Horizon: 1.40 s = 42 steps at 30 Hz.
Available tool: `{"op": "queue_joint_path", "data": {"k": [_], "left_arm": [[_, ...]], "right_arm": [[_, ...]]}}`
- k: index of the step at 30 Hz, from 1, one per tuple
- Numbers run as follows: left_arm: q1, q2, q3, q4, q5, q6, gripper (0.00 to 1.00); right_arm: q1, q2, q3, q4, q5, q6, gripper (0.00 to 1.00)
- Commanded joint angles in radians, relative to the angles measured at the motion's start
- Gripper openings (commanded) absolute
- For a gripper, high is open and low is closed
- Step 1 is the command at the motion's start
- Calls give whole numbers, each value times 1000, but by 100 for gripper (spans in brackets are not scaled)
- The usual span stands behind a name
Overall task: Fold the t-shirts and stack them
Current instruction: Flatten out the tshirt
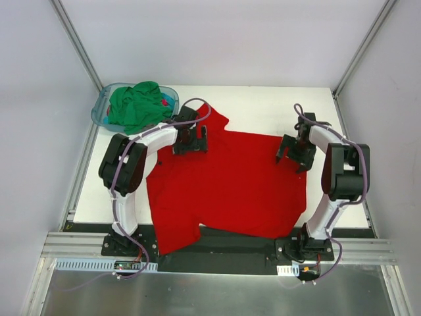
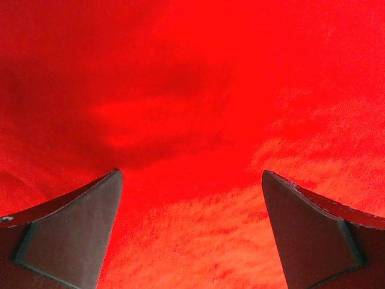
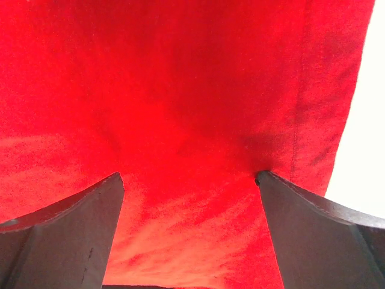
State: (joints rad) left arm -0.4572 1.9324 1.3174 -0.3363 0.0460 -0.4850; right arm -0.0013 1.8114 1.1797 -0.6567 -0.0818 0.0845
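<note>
The red t-shirt (image 1: 227, 184) lies spread over the middle of the top view on the white table (image 1: 263, 105). It is plain and bright, with no print. The cloth is mostly flat with soft ripples. One corner points toward the upper left, and the lower left part hangs past the table's near edge onto the black base rail (image 1: 223, 247).

The green t-shirt (image 1: 135, 105) sits crumpled in a heap in the translucent blue basket (image 1: 100, 113) at the upper left of the frame.

The left gripper (image 1: 191, 139) hangs over the red shirt's upper left part, jaws spread wide with nothing between them. Its wrist view is filled with red fabric, with shadowed folds in the upper half.

The right gripper (image 1: 293, 155) is at the shirt's upper right edge, also spread wide and holding nothing. Its wrist view shows a stitched hem (image 3: 295, 120) running down the right side, with white table beyond. Whether either gripper's fingertips touch the cloth cannot be told.
</note>
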Motion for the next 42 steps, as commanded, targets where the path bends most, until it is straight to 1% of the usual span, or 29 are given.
{"op": "queue_joint_path", "data": {"k": [1, 3, 6, 10, 15, 16, 19, 22, 24, 26, 28, 30, 31, 33, 35, 38, 40, 41, 42], "left_arm": [[9, 89, 158, -56, -103, 17, 99], [21, 150, 235, -81, -113, 22, 99], [43, 246, 374, -122, -87, 20, 99], [55, 350, 525, -138, -78, 36, 99], [75, 471, 721, -155, -48, 49, 99], [78, 487, 758, -156, -11, 51, 99], [83, 508, 830, -158, 12, 60, 99], [83, 488, 856, -158, 54, 72, 99], [81, 464, 847, -156, 104, 79, 99], [77, 423, 812, -156, 149, 77, 99], [66, 357, 749, -156, 143, 79, 99], [48, 260, 645, -156, 115, 86, 99], [37, 213, 587, -153, 85, 89, 99], [14, 108, 470, -144, 49, 102, 99], [-11, -22, 314, -121, 23, 92, 99], [-31, -169, 82, -43, 52, 46, 99], [-37, -246, -67, 5, 67, 8, 99], [-40, -283, -120, 22, 68, -10, 99], [-41, -311, -179, 40, 68, -20, 99]], "right_arm": [[-22, 118, 168, -76, 48, -5, 96], [-35, 189, 263, -119, 47, -5, 96], [-49, 296, 415, -167, 31, -9, 96], [-65, 428, 624, -239, 45, -25, 96], [-92, 528, 811, -280, 43, -38, 96], [-97, 537, 834, -288, 39, -42, 96], [-108, 517, 871, -297, 36, -66, 96], [-109, 438, 842, -296, 31, -106, 96], [-108, 350, 766, -262, 40, -108, 96], [-109, 235, 636, -207, 71, -97, 96], [-112, 125, 490, -184, 138, -60, 96], [-114, -4, 337, -172, 177, -19, 96], [-114, -50, 220, -163, 183, 0, 96], [-115, -145, 70, -141, 182, 24, 96], [-121, -219, -58, -114, 182, 43, 96], [-143, -288, -188, -71, 166, 49, 96], [-155, -297, -230, -28, 139, 38, 99], [-157, -294, -245, -2, 110, 22, 93], [-158, -290, -253, 24, 94, 20, 89]]}}
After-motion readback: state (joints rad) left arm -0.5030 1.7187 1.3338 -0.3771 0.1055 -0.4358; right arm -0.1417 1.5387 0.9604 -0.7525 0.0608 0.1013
